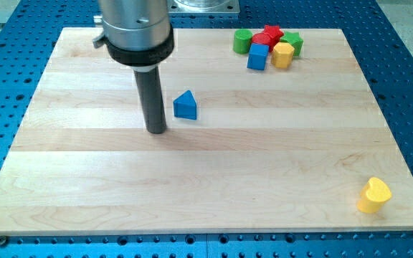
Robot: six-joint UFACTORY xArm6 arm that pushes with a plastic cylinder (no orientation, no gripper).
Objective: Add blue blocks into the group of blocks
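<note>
So there's no claw on this rig at all, just a rod, so nothing to be open or closed. My tip (pixel 156 131) sits on the tabletop (pixel 192 186) just to the view's left of the blue triangular block (pixel 185 106) and a touch lower in the view, close but with a sliver of wood showing between them, so I'd say not touching yet.

Taking that blue triangle as the landmark: the group sits well off toward the view's top right of it. That cluster has a blue cube (pixel 257 56) already on its near-left edge, a green cylinder (pixel 243 41) behind that, a red star (pixel 269 34) in the middle, a yellow block (pixel 283 54) beside the cube, and a green block (pixel 294 43) at the back right, shape hard to call. Far to the view's bottom right of the triangle there's a lone yellow heart-ish block (pixel 373 195), not our problem.

How I'd do this step: the tip is already on roughly the correct side. Line it up so tip, triangle and cluster fall on one line, then push slow. Triangles love to spin off a slanted face, so hit it centred and correct early. Ease off near the blue cube so the cluster doesn't scatter.
</note>
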